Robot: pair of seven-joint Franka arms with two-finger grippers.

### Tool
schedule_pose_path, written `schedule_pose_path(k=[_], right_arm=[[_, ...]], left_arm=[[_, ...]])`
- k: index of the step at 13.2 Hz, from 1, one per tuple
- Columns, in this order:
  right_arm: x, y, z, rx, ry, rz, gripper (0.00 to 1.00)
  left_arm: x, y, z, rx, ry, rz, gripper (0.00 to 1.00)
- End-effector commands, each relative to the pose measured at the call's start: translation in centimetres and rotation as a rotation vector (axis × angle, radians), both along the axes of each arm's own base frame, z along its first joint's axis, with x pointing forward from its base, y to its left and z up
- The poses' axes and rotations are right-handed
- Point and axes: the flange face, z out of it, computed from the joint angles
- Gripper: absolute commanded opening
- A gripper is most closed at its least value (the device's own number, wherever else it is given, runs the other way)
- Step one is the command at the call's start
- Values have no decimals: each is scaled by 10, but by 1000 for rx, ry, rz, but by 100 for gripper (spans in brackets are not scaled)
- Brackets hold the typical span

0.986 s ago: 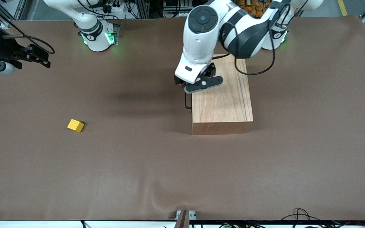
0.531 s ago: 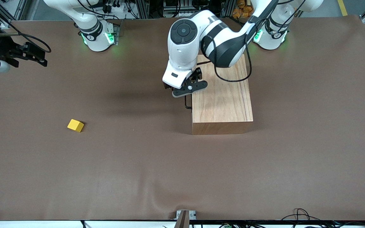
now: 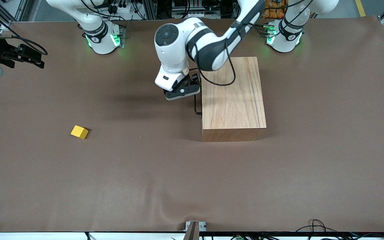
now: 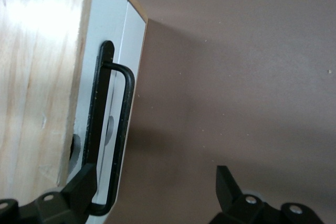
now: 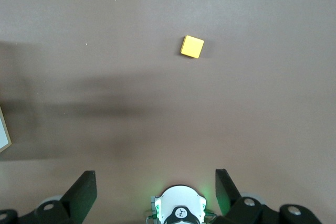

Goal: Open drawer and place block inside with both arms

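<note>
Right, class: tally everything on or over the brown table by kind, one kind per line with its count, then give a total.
Small yellow cube blocks: 1
Plain wooden boxes with a closed drawer and black wire handle: 1
White jointed robot arms: 2, the left gripper open beside the handle, the right gripper open, waiting over the right arm's end
Total: 4

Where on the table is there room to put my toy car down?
Biggest bare stretch: brown table nearer the front camera than the yellow block and wooden box. Also open between block and box. Crowded: in front of the drawer handle, where the open left end effector hangs.
</note>
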Motion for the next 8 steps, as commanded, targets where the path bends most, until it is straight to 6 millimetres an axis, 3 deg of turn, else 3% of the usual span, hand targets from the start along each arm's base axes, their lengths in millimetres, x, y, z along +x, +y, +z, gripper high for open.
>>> schedule_pose_path(k=[1, 4, 6, 8], right_arm=[[-1, -12, -2, -3, 4, -32, 100], [-2, -26, -12, -4, 29, -64, 100], [-7, -47, -9, 0, 29, -108, 100], [-28, -53, -5, 0, 65, -122, 100]], left_arm=[[-3, -9, -22, 57, -19, -73, 100], [-6, -11, -50, 92, 4, -98, 100], [-7, -10, -54, 101, 16, -149, 100], [-7, -8, -54, 112, 23, -154, 100]])
